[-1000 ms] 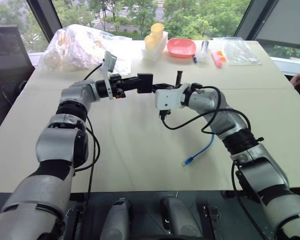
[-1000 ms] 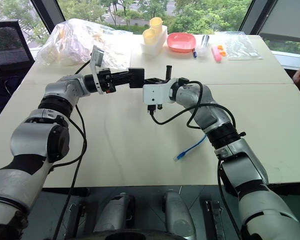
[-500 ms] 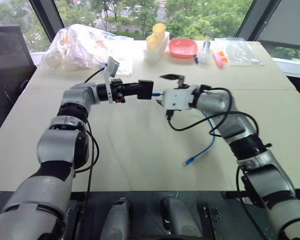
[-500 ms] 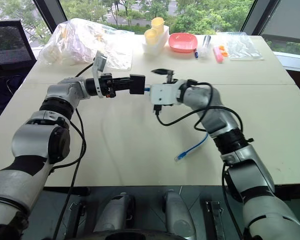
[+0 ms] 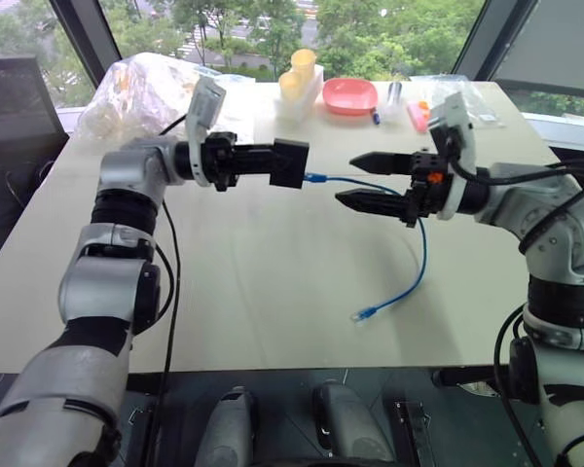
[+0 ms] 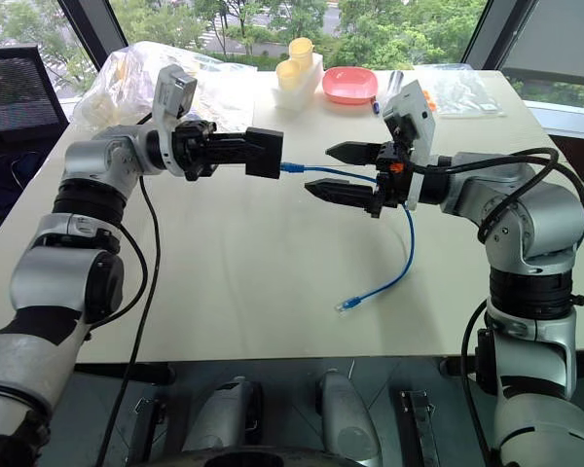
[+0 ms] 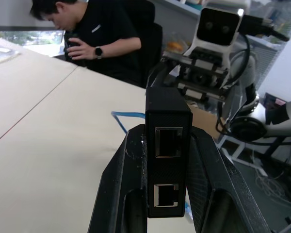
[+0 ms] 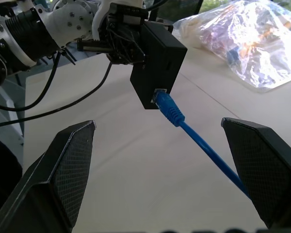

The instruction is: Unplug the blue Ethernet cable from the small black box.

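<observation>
My left gripper point(image 5: 273, 162) is shut on the small black box point(image 5: 291, 163) and holds it level above the table point(image 5: 253, 282). In the left wrist view the box point(image 7: 167, 165) sits between both fingers point(image 7: 121, 194), with two empty sockets facing the camera. The blue Ethernet cable point(image 5: 420, 243) has its plug point(image 8: 166, 104) in the box's far side. From there it runs right between my right gripper's spread fingers point(image 8: 63, 170) without touching them. It then drops to the table, its free plug point(image 5: 364, 314) lying there. My right gripper point(image 5: 344, 180) is open, a short way right of the box.
Along the table's far edge lie a crumpled clear plastic bag point(image 5: 146, 88), yellow cups point(image 5: 297, 73), a pink bowl point(image 5: 350, 94), small pink and orange items point(image 5: 419, 115) and a flat clear bag point(image 5: 477, 97). A person point(image 7: 102, 39) sits past the table's right side.
My right gripper, shut close against the box a second ago, has opened and drawn back to the right, turning level. My left gripper has lifted the box a little. The cable stays in the box.
</observation>
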Tool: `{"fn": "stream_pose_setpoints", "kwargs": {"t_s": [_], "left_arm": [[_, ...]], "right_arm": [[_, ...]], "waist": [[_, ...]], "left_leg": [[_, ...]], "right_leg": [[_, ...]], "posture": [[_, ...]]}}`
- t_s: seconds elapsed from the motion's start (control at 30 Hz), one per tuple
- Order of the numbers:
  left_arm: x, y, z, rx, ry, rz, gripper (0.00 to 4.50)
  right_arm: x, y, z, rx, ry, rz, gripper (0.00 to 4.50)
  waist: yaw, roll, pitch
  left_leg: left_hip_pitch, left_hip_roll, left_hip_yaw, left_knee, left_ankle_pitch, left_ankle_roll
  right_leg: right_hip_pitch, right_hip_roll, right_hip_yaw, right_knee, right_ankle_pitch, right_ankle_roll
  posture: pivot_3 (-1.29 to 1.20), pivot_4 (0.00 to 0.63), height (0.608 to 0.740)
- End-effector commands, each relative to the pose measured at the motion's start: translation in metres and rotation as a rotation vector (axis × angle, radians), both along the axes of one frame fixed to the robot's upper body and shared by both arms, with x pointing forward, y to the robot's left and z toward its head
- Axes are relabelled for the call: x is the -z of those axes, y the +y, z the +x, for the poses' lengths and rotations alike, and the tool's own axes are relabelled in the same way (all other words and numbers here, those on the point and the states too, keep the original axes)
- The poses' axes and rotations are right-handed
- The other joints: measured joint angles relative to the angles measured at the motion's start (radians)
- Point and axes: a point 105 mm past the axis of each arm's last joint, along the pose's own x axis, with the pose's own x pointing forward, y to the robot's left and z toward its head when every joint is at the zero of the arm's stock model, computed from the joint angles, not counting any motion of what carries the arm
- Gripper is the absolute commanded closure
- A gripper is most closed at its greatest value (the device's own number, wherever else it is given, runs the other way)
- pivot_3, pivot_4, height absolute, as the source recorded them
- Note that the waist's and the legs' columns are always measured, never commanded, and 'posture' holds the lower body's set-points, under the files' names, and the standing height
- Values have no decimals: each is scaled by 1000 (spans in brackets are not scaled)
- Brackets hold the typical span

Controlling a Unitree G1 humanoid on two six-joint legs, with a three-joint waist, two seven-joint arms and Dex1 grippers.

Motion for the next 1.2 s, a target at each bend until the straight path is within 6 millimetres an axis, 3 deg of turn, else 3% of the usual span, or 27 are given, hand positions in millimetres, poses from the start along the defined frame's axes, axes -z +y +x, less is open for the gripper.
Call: {"fn": "stream_pose_setpoints", "kwargs": {"t_s": [0.03, 0.5, 1.2], "left_arm": [[-21, -7, -7, 43, -73, -20, 4022], [-17, -10, -7, 52, -64, -21, 4022], [-12, -7, -7, 47, -55, -15, 4022]], "right_arm": [[-11, 5, 6, 4, -53, 28, 160], [2, 27, 22, -1, -33, 77, 160], [-2, 18, 25, 21, -31, 120, 160]], "waist": [[0, 0, 0], [2, 0, 0], [2, 0, 0]], "left_leg": [[0, 0, 0, 0, 0, 0], [-2, 0, 0, 0, 0, 0], [-2, 0, 0, 0, 0, 0]], "right_leg": [[0, 0, 0, 0, 0, 0], [-1, -1, 0, 0, 0, 0], [-1, 0, -1, 0, 0, 0]], "posture": [[0, 150, 735], [0, 150, 735], [0, 150, 735]]}}
